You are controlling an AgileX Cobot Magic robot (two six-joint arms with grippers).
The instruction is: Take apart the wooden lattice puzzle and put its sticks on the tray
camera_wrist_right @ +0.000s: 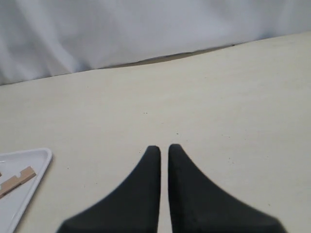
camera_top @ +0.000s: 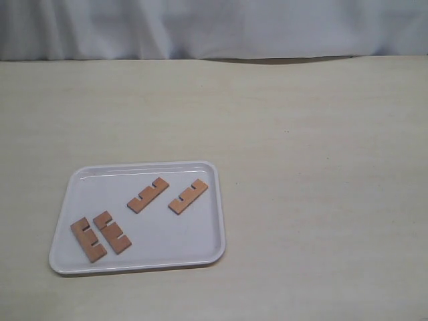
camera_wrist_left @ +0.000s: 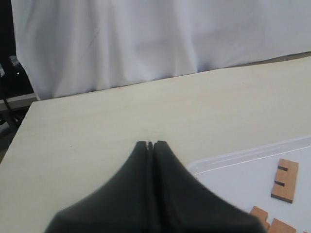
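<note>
Four reddish-brown notched sticks lie apart on the white tray [camera_top: 167,237] at the front left of the table. Two sticks [camera_top: 148,195] [camera_top: 188,196] lie side by side near its far rim, and two more [camera_top: 88,239] [camera_top: 112,232] lie together at its near left. No assembled lattice puzzle is in view. Neither arm shows in the exterior view. My left gripper [camera_wrist_left: 150,144] is shut and empty above bare table, beside the tray's corner [camera_wrist_left: 228,167] and a stick [camera_wrist_left: 285,180]. My right gripper [camera_wrist_right: 164,148] is shut with a thin slit between its fingers and holds nothing, well away from the tray [camera_wrist_right: 34,162].
A white curtain [camera_top: 214,27] hangs behind the table's far edge. The beige tabletop [camera_top: 321,200] spreads to the right of the tray. In the left wrist view, dark cables and a stand [camera_wrist_left: 7,97] sit beyond the table's side edge.
</note>
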